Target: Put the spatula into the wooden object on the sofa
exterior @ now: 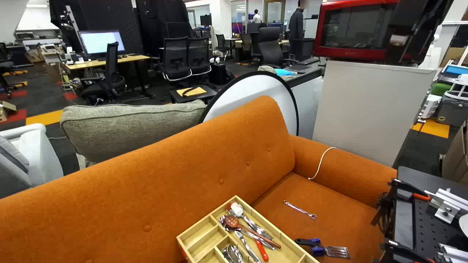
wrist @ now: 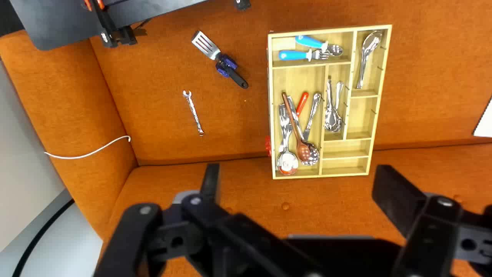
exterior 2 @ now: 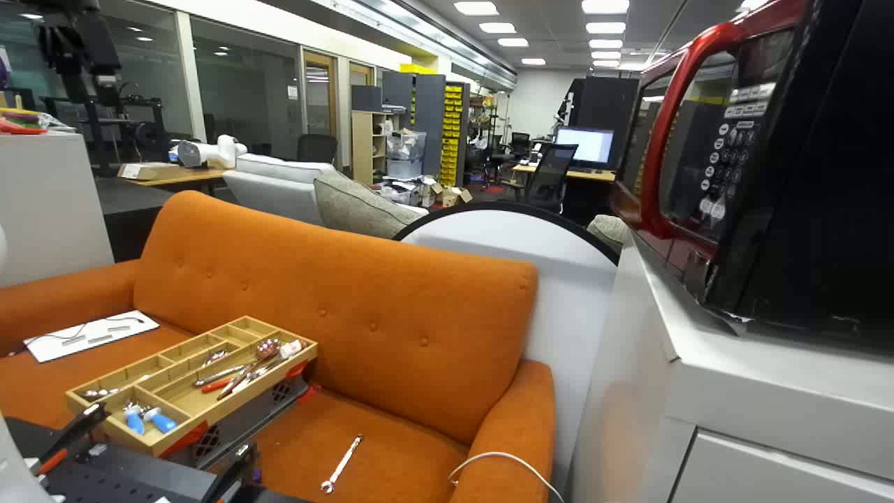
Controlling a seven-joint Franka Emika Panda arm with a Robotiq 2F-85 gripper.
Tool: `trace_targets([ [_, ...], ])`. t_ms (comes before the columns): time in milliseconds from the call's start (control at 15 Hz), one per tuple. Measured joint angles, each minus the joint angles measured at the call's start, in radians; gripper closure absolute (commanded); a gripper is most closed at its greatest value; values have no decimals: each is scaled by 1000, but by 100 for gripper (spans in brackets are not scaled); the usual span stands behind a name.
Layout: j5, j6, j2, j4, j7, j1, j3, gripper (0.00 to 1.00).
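Note:
The spatula (wrist: 233, 74) lies flat on the orange sofa (wrist: 230, 115). It has a black handle, a silvery slotted head and blue pieces at its middle. It also shows in an exterior view (exterior: 337, 252); in an exterior view it is mostly hidden. The wooden object, a pale cutlery tray (wrist: 322, 176), holds spoons, forks and other cutlery; it shows in both exterior views (exterior: 199, 233) (exterior 2: 237, 399). My gripper (wrist: 298, 169) is open and empty, well above the sofa, with its fingers wide apart. It hangs high in an exterior view (exterior 2: 80, 63), apart from everything.
A silvery wrench (wrist: 195, 115) lies on the seat. A black bench with clamps (wrist: 65, 23) borders the sofa front. The tray stands on a red and black crate (exterior 2: 244, 419). A white board (exterior 2: 91, 337) lies beyond it. A red microwave (exterior: 351, 33) stands on a cabinet.

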Motion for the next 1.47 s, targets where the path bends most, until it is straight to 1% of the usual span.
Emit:
trace_targets([
  [400, 0, 0, 1, -2, 0, 0, 0, 0],
  [667, 3, 1, 30, -34, -3, 6, 6, 0],
  [867, -3, 14, 96, -77, -5, 9, 31, 0],
  [1067, -22, 56, 195, -103, -4, 12, 60, 0],
  [1267, -32, 99, 310, -106, 2, 15, 61, 0],
  [1333, -33, 103, 332, -105, 2, 17, 58, 0],
  [1467, -33, 103, 331, -103, 2, 21, 54, 0],
])
